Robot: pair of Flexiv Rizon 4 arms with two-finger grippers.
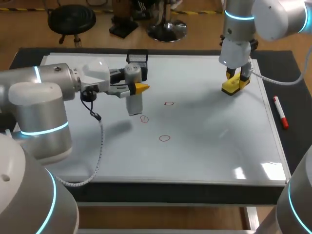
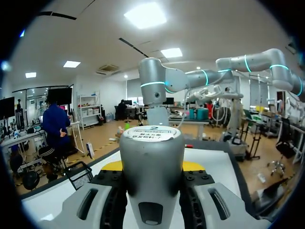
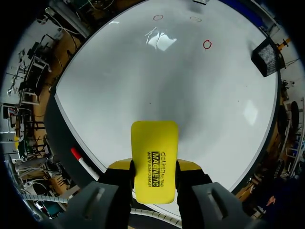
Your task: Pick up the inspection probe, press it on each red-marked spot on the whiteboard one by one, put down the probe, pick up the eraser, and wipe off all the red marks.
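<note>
– Inspection probe (image 1: 134, 95): where is it?
– Centre-left of the head view, upright, clamped between the fingers of the left gripper (image 1: 138, 88). Its lower end is still short of the middle red ring (image 1: 144, 118), up and to the left of it. From the left wrist the grey body fills the space between the fingers.
– And the other arm?
– The right gripper (image 1: 237, 77) sits at the upper right, closed on the yellow eraser (image 1: 234, 85) from both sides, low over the whiteboard (image 1: 209, 146) and well apart from the rings.
– How many rings?
– Three: the upper ring (image 1: 168, 103), the middle one, and the lower ring (image 1: 165, 138), all near the centre.
– What could go wrong?
– As I judge it, a tilted or off-centre press would miss a ring. Too hard a push could slide the smooth cylinder up through the fingers. The cable (image 1: 92, 112) hanging from the left arm could drag over the board. And if the eraser comes to the centre early, it may wipe a ring before it is pressed, or the arms may meet.
</note>
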